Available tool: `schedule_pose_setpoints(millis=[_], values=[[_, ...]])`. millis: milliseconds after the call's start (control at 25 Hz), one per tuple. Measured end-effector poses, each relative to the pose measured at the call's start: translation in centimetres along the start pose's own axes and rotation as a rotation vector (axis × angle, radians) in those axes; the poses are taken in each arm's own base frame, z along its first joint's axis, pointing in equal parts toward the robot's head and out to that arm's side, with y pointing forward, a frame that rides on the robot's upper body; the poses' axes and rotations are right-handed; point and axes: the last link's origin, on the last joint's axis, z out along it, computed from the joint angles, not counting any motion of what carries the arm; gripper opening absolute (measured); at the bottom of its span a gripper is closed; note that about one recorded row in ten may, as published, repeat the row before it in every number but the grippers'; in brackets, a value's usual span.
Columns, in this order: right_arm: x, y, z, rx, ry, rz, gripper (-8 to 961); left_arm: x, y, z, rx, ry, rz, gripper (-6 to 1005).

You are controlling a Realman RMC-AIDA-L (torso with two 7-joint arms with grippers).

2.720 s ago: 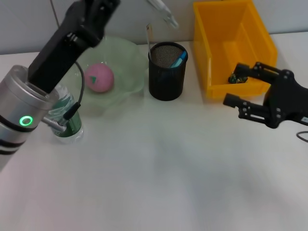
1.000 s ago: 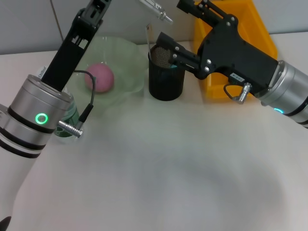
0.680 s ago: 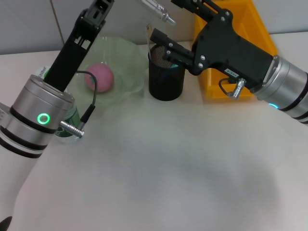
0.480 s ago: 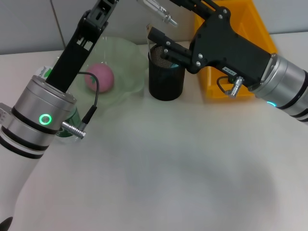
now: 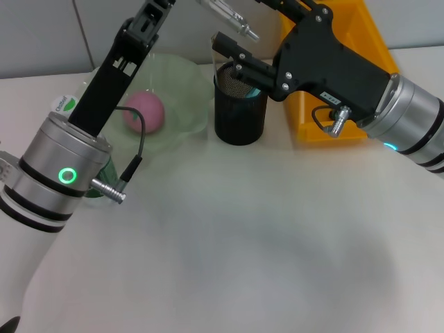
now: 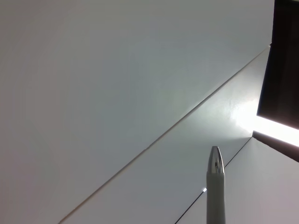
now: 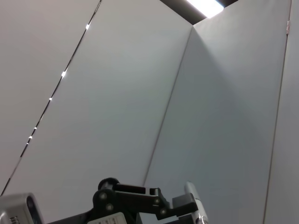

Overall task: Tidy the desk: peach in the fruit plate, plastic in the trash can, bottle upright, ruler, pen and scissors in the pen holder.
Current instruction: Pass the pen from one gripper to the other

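**Both arms raised over the pen holder at the bench's far edge**

The bench (image 5: 236,263) carries a yellow bin (image 5: 333,55) at its far right; the right gripper (image 5: 260,41), since 2.7 s ago, has swung from beside that bin to over the black mesh pen holder (image 5: 239,104), fingers apart; the left gripper (image 5: 201,3), mostly out of view, holds a silver pen (image 5: 225,15) slanting down-right above the holder, grip state unclear; the pale green fruit plate (image 5: 177,90) holds the pink peach (image 5: 143,111); the bottle (image 5: 69,107) stands near the left edge, its green leaf label unreadable.
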Motion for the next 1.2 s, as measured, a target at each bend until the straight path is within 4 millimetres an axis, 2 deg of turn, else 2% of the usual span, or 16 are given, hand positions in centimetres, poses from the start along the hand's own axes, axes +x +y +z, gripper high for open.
schedule_pose_setpoints(millis=[240,560,920,1200], values=[[0.02,0.06,0.03,0.000,0.000,0.001,742,-0.14,0.03,0.04,-0.001,-0.005,0.000,140],[0.05,0.17,0.08,-0.001,-0.001,0.004,495,-0.24,-0.06,-0.05,0.008,-0.008,-0.002,139],[0.07,0.22,0.08,0.004,-0.002,0.008,392,-0.21,-0.06,-0.04,0.010,-0.002,-0.006,140],[0.12,0.37,0.08,0.002,-0.002,0.013,362,-0.20,-0.06,0.00,0.010,-0.001,-0.005,140]])
